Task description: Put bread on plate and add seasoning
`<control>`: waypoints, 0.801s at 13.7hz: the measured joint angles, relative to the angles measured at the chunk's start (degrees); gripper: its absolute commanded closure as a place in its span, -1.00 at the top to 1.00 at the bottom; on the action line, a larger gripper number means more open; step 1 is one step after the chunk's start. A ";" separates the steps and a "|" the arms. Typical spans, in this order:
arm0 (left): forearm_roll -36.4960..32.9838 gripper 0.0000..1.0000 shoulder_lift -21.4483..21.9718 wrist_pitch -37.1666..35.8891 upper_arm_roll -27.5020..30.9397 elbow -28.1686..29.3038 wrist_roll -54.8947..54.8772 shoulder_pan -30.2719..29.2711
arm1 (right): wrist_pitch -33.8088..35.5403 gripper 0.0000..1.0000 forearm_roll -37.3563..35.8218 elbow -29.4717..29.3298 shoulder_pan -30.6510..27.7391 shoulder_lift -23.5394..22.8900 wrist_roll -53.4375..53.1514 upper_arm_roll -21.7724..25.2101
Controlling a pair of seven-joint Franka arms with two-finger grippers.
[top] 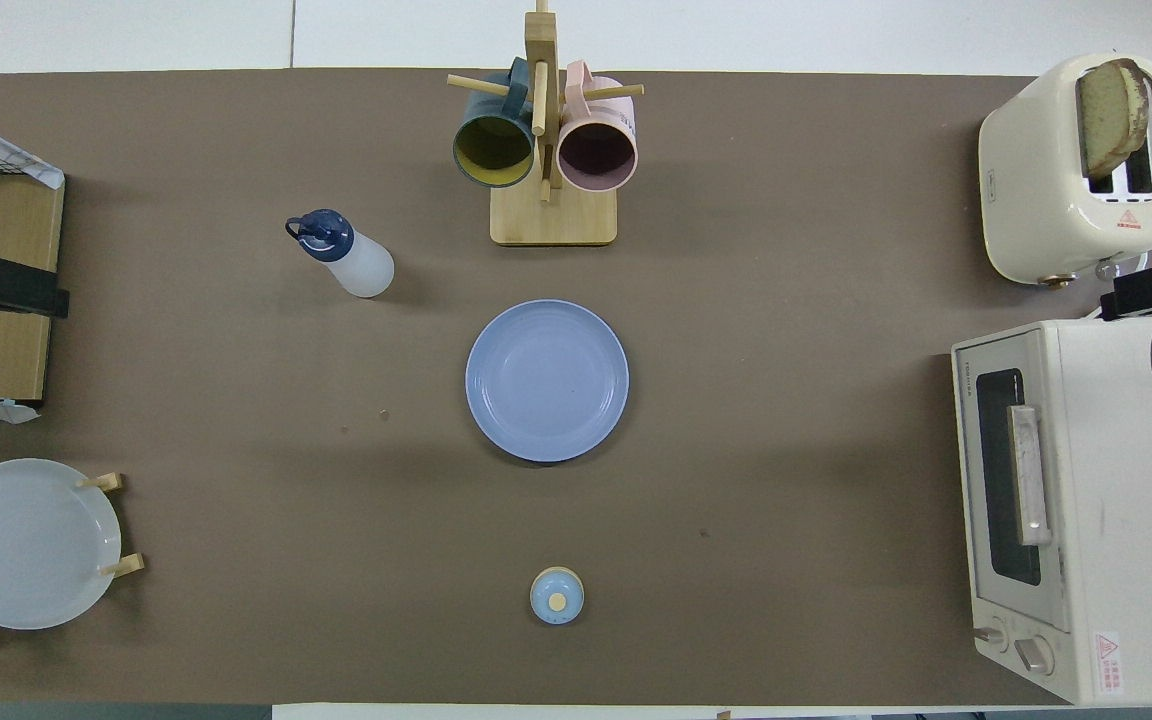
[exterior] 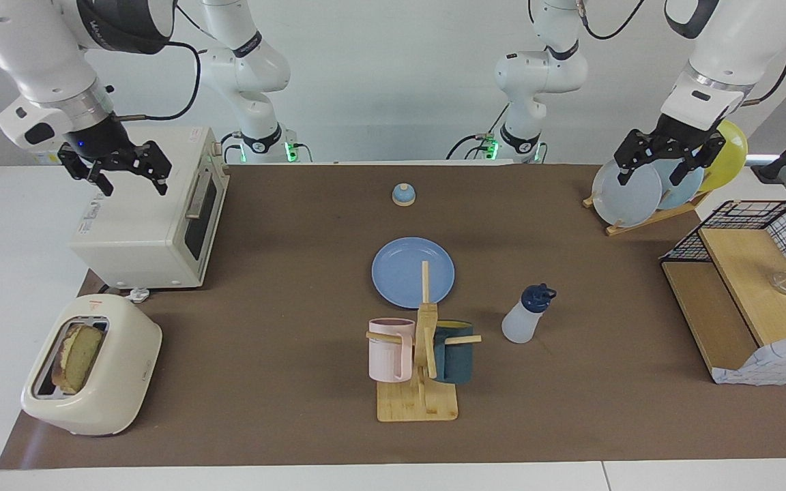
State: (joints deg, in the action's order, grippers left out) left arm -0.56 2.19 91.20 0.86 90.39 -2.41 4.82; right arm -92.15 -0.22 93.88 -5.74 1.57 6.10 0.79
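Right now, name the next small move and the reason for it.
Probably bring the open right gripper from over the toaster oven to the bread standing in the toaster: the plate is bare, and the left gripper waits on the plate rack's side of the table.

The facing camera looks from high across the table toward the robots, the overhead camera steeply down from their end, both sharing the mat around the plate [exterior: 413, 272] [top: 546, 380].
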 measured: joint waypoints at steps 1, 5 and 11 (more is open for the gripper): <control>0.00 1.00 0.00 0.10 -0.04 0.00 0.00 0.02 | -0.02 1.00 0.00 0.01 -0.02 -0.01 0.00 0.04; 0.00 1.00 0.00 0.82 -0.10 0.02 0.00 0.08 | -9.68 1.00 0.00 1.15 -0.90 -0.23 0.00 0.12; 0.07 1.00 0.70 4.30 -0.43 3.27 0.00 0.27 | -25.69 1.00 0.00 4.39 -1.00 -1.90 0.00 0.09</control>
State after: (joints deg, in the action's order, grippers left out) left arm -0.49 2.89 95.49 0.43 93.66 -2.41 5.09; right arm -117.84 -0.22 98.27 -6.74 -0.33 6.10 0.88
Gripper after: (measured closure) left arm 0.000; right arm 0.000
